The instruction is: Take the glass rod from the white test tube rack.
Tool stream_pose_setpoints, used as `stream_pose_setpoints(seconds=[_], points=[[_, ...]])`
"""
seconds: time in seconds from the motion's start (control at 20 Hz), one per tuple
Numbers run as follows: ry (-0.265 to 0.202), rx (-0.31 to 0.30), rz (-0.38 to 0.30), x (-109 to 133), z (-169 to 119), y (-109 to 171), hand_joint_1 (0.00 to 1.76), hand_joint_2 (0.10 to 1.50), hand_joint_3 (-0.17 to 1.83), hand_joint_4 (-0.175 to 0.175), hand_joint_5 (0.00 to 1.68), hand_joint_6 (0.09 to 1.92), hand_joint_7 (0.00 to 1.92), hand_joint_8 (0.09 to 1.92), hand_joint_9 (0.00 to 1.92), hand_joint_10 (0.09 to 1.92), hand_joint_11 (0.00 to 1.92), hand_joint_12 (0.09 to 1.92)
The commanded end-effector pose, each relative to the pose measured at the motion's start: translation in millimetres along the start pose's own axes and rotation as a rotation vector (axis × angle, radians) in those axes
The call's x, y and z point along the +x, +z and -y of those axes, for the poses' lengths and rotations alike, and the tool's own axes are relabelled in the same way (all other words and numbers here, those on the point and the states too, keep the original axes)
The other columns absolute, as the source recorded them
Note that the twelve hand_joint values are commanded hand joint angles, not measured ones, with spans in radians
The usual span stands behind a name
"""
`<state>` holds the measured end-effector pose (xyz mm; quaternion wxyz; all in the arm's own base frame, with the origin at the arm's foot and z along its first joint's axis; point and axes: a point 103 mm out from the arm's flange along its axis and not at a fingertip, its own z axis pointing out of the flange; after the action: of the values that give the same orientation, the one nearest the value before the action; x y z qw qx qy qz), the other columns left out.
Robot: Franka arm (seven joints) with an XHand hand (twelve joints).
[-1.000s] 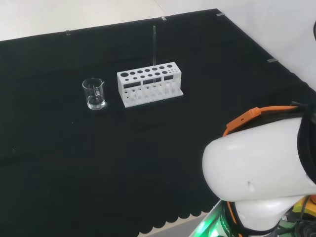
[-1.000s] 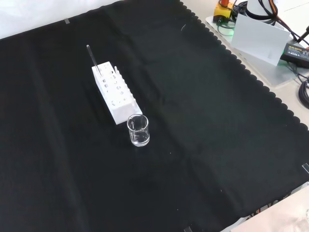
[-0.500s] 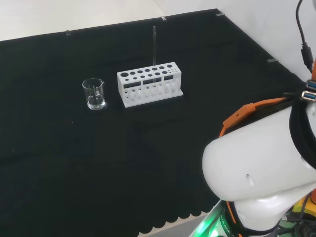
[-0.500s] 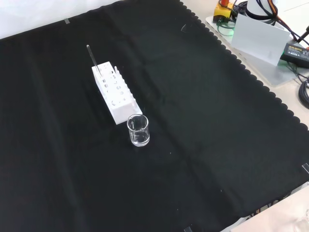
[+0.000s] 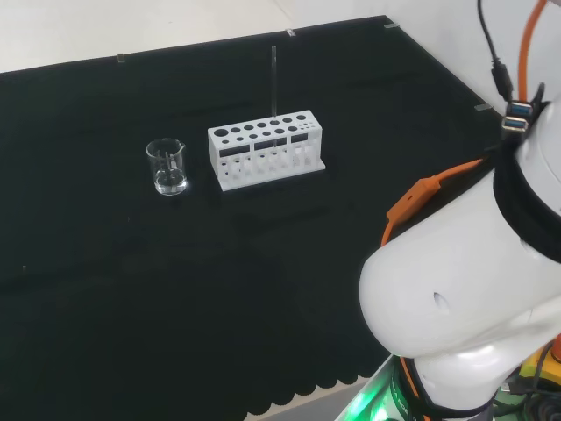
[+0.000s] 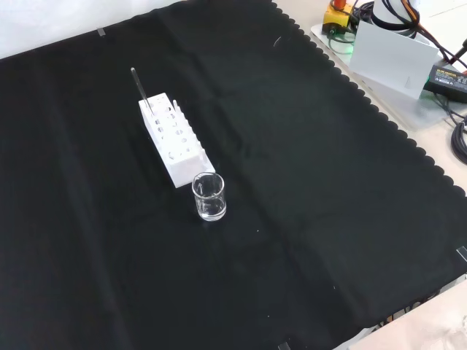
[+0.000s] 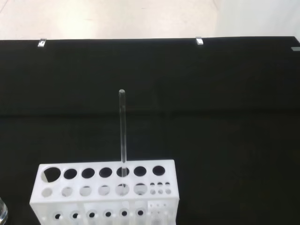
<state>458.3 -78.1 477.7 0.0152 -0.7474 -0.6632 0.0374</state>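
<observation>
A white test tube rack stands on the black cloth, with a thin clear glass rod upright in one of its back-row holes. From the front the rack runs away from the camera and the rod rises at its far end. In the wrist view the rod stands straight up out of the rack, some way off.
A small clear glass beaker stands left of the rack in the head view, and nearer than the rack in the front view. The arm's white links take up the head view's lower right. Boxes and cables lie beyond the cloth's edge.
In the head view the arm's white link has risen and turned, and its orange cable has moved up. The rack, rod and beaker have not moved.
</observation>
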Motion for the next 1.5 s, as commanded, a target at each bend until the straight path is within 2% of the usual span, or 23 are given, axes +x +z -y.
stream_pose_setpoints(seconds=[0.05,0.85,1.05,1.5], points=[[-0.051,-0.004,0.009,16.2,-37.3,13.9,0.6,0.76,0.57,-0.073,0.26,0.09,0.24,0.82,0.46,0.83,0.5,1.36],[-0.092,0.062,0.02,28.8,-76.0,71.4,0.61,0.76,0.57,-0.078,0.3,0.09,0.34,0.83,0.52,0.81,0.53,1.34],[-0.128,0.033,0.013,33.5,-83.8,87.8,0.61,0.77,0.57,-0.08,0.31,0.09,0.37,0.82,0.56,0.79,0.55,1.33],[-0.16,0.06,0.006,40.2,-112.6,112.1,0.61,0.78,0.58,-0.088,0.35,0.09,0.45,0.81,0.66,0.76,0.59,1.32]])
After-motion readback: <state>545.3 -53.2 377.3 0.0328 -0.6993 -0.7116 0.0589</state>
